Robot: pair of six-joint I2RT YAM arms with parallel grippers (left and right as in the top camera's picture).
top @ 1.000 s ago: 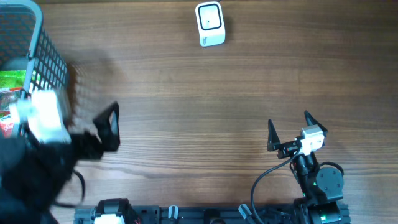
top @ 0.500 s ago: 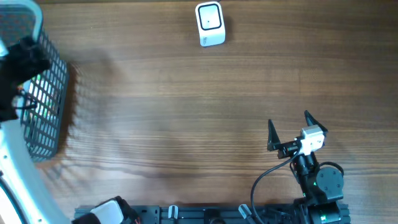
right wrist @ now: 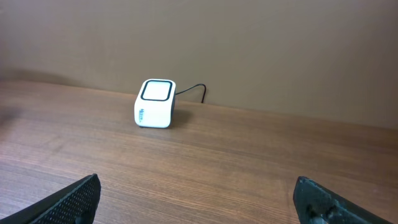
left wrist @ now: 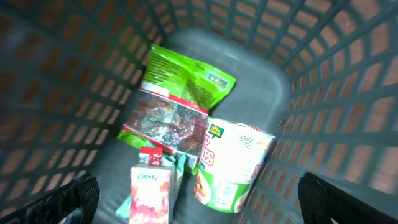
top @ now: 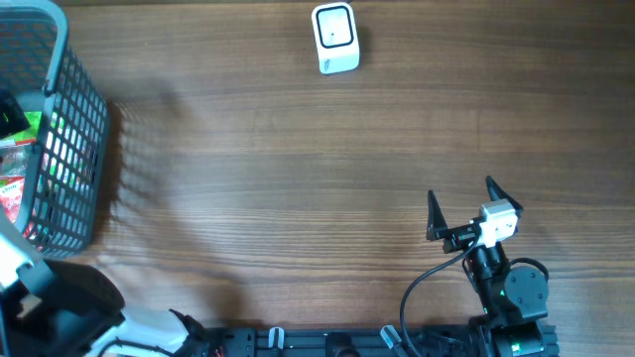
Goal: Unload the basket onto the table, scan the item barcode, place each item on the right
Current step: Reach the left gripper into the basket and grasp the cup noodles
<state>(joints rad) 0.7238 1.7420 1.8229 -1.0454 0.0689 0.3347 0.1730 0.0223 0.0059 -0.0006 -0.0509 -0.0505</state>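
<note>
Two wide-open grippers: my right gripper idles at five o'clock while my left gripper has just swung over the basket at nine (noodle cup, green bag, carton below), so grasping comes next, scanner at twelve

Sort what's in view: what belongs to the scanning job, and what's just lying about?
Job: white cube barcode scanner, grey plastic mesh basket, green snack bag, white-and-green noodle cup, small pink carton.
Just there: brown wooden table, black scanner cable.
</note>
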